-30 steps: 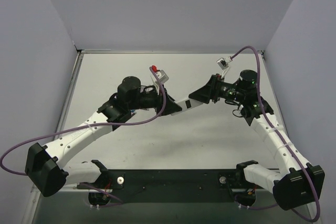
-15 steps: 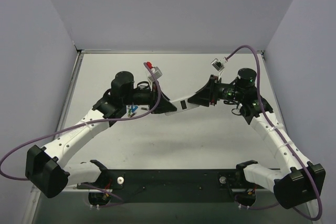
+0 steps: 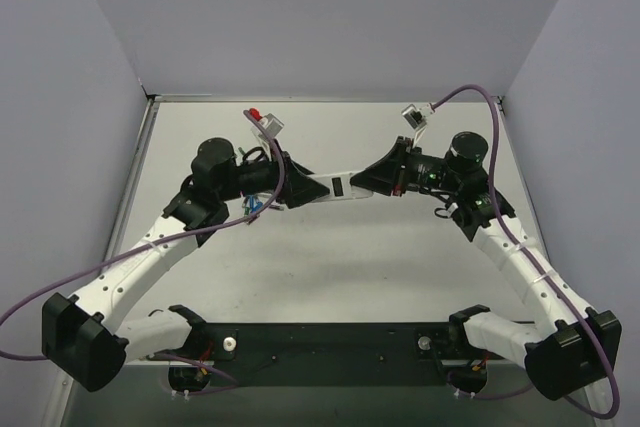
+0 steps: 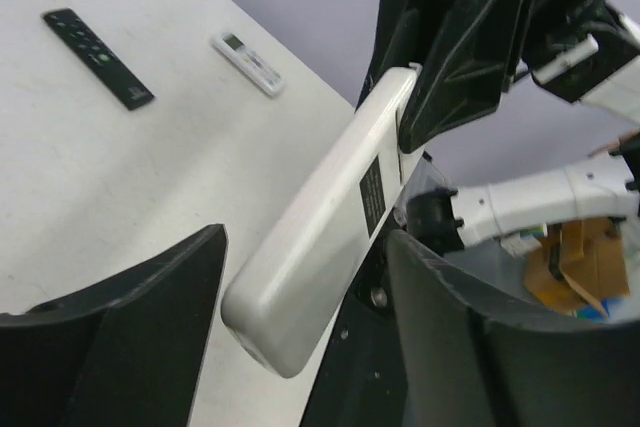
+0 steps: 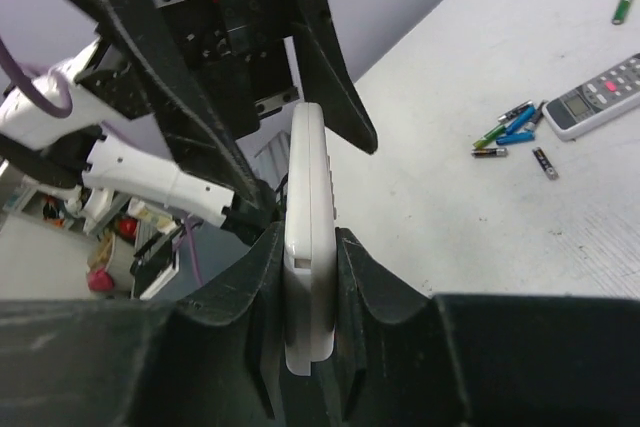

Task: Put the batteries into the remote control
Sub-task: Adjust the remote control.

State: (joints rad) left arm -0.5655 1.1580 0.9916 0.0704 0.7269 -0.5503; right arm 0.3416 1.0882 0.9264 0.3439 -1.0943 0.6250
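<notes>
The small white rectangular remote control is held in the middle of the top view, apparently raised off the pale grey table. Its right end is clamped edgewise between the narrowly set fingers of the right gripper. Its left end is straddled by the wider-set fingers of the left gripper. Those fingers do not press on it.

This one-ended hold is judged to steady the body so that the battery cover can be worked. The thin blue, green and dark grey batteries lie loose on the table, just below the left gripper in the top view.

The long axis runs nearly left to right across that frame. The plain back with its dark rectangle is turned up toward the camera.
</notes>
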